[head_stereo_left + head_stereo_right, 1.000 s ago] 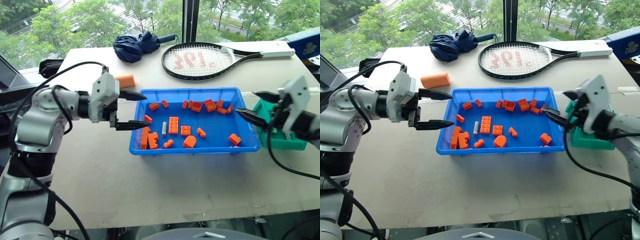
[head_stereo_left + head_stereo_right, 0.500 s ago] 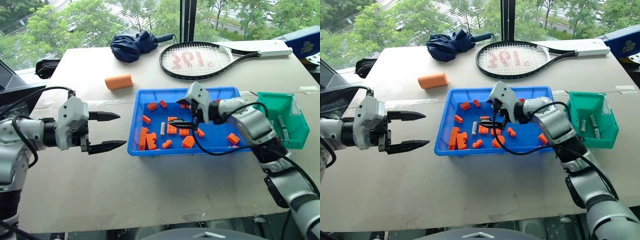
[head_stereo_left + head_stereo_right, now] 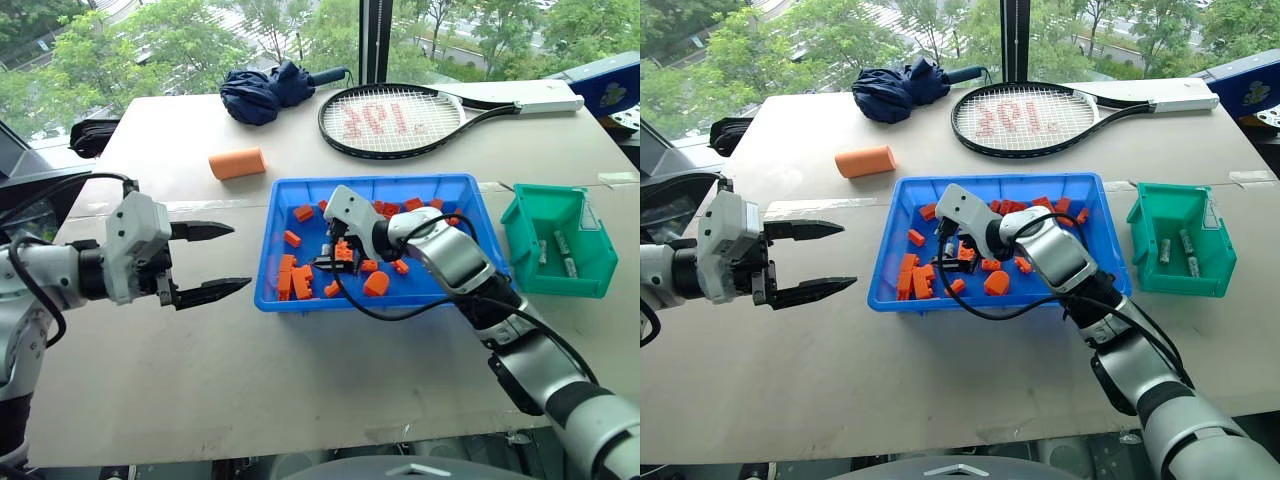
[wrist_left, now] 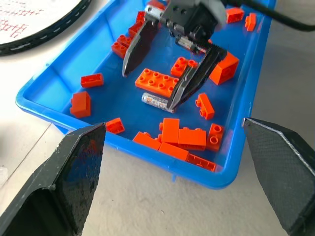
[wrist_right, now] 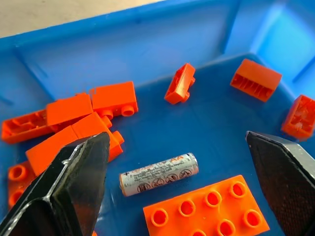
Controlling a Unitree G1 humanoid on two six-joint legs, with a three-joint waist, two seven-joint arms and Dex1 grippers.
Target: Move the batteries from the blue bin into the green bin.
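Overhead: right gripper (image 3: 330, 258) spread wide and empty inside the blue bin (image 3: 470, 290), poised over one battery (image 3: 327, 250) among orange bricks (image 3: 297, 280); more batteries (image 3: 562, 252) in the green bin (image 3: 520, 262); left gripper (image 3: 215, 260) open, empty, beside the blue bin. Left wrist: fingertips (image 4: 173, 102) straddling the battery. Right wrist: battery lying flat, untouched, beside a flat brick (image 5: 206, 209).

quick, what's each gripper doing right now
Left gripper: open, empty, beside the blue bin.
Right gripper: open, empty, fingers straddling the battery in the bin.
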